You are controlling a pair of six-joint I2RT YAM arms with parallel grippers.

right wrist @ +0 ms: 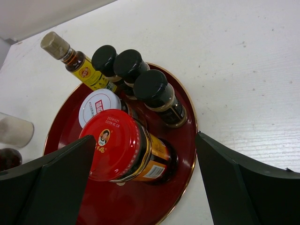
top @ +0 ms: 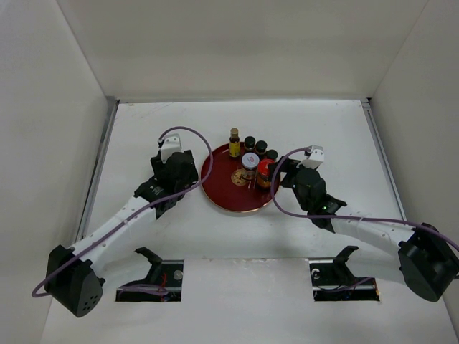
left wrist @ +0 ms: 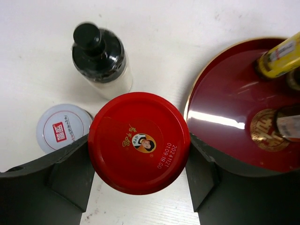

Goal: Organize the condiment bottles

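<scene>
A red-capped jar (left wrist: 139, 142) sits between my left gripper's (left wrist: 139, 161) fingers, which press on both sides of its cap, just left of the round red tray (left wrist: 225, 108). In the top view this jar is hidden under the left gripper (top: 179, 175). A black-capped bottle (left wrist: 98, 58) and a white-lidded jar (left wrist: 63, 127) stand on the table beyond it. On the tray (top: 219, 197) stand a slim yellow bottle (right wrist: 82, 68), three black-capped bottles (right wrist: 152, 86), a white-lidded jar (right wrist: 98, 105) and a second red-capped jar (right wrist: 117, 145). My right gripper (right wrist: 145, 140) is open wide near that jar.
White walls close in the table at the back and both sides. The tray's right rim (right wrist: 190, 154) is seen between the right gripper's fingers. A pale bottle (right wrist: 14, 131) shows left of the tray in the right wrist view.
</scene>
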